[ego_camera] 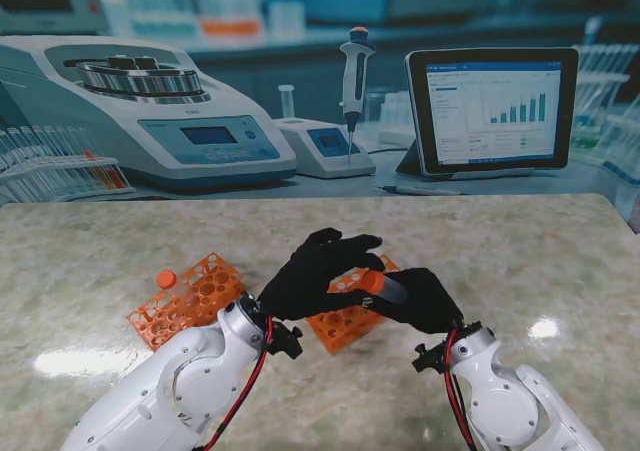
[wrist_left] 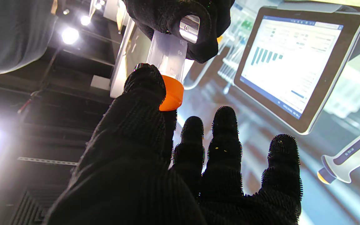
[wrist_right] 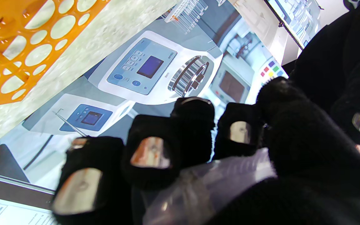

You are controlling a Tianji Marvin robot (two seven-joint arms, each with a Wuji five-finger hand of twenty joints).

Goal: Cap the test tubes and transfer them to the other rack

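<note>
- The right hand (ego_camera: 425, 299) is seen with its fingers (wrist_right: 150, 153) wrapped around the clear barrel of a test tube (wrist_left: 167, 56), which is held tilted above the table (ego_camera: 520, 261), over the near rack.
- The left hand (ego_camera: 315, 271) is at the tube's mouth end: its thumb rests against the orange cap (wrist_left: 170, 93) while the other fingers (wrist_left: 225, 131) are spread apart. Whether the cap is actually pinched cannot be told.
- The tube is judged light, stiff, thin-walled plastic, smooth and liable to slip or rotate in the gloves. Hold is best taken mid-barrel, with twisting force applied at the cap only.
- No liquid can be made out in the tube; printed graduations are visible.
- The orange rack (ego_camera: 345, 321) under the hands shows empty wells in the right wrist view.
- A second orange rack (ego_camera: 190, 299) lies to the left, apart; its wells appear empty but for one, where an orange-capped tube stands at its far side.
</note>
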